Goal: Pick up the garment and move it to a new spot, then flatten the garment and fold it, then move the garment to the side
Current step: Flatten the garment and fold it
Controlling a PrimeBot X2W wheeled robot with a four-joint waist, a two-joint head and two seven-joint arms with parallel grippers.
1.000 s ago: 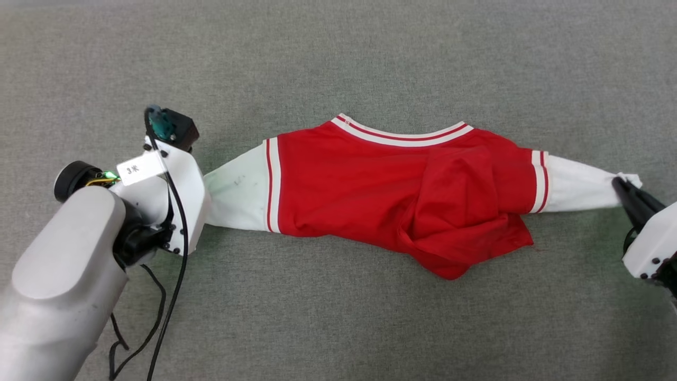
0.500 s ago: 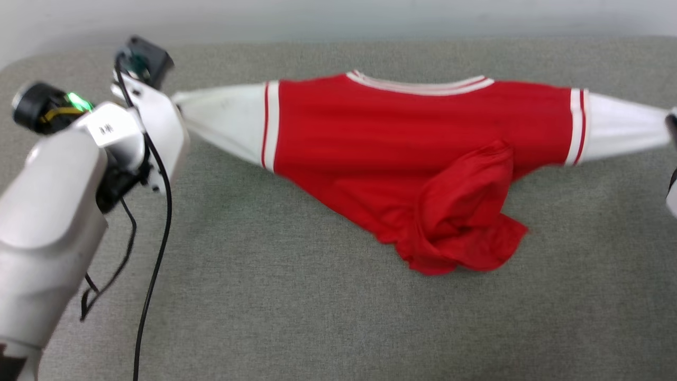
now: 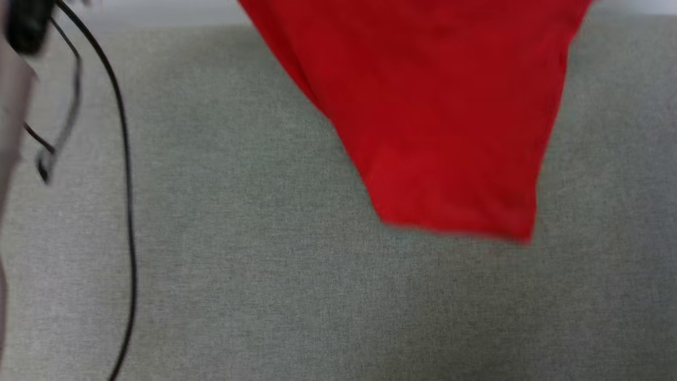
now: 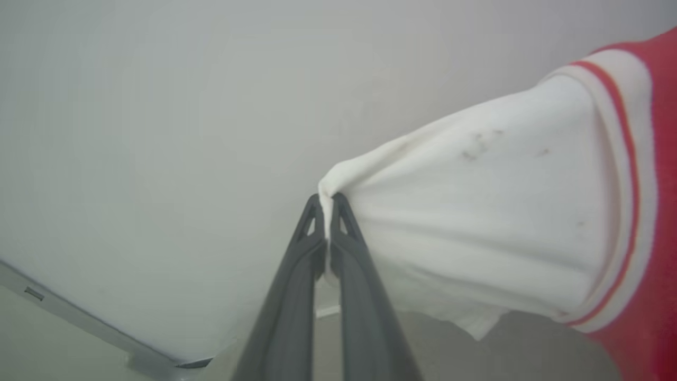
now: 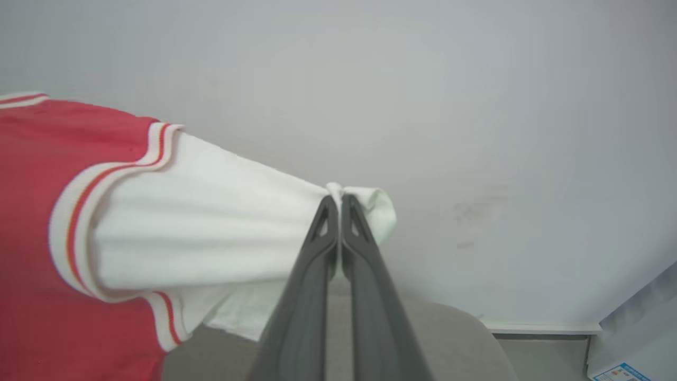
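A second ago the jersey lay stretched along the grey cloth-covered table [image 3: 264, 296] with its hem bunched in a heap. Now the jersey [image 3: 439, 121] is up in the air, its red body hanging as one smooth sheet over the table, the bottom hem seemingly clear of the cloth. The head view has tilted too, so part of that shift is the camera's.

The left gripper [image 4: 329, 203] is pinched tight on the cuff of the left white sleeve [image 4: 476, 211], and the right gripper [image 5: 338, 203] is clamped the same way on the right white sleeve [image 5: 211, 227]. Both are raised against the pale wall [image 4: 158, 106]. I'd say the pick-up is done and the carry to a new spot is under way.

No print shows on the red side facing me. A blue-and-white label [image 5: 624, 371] low by the wall is too small to read.
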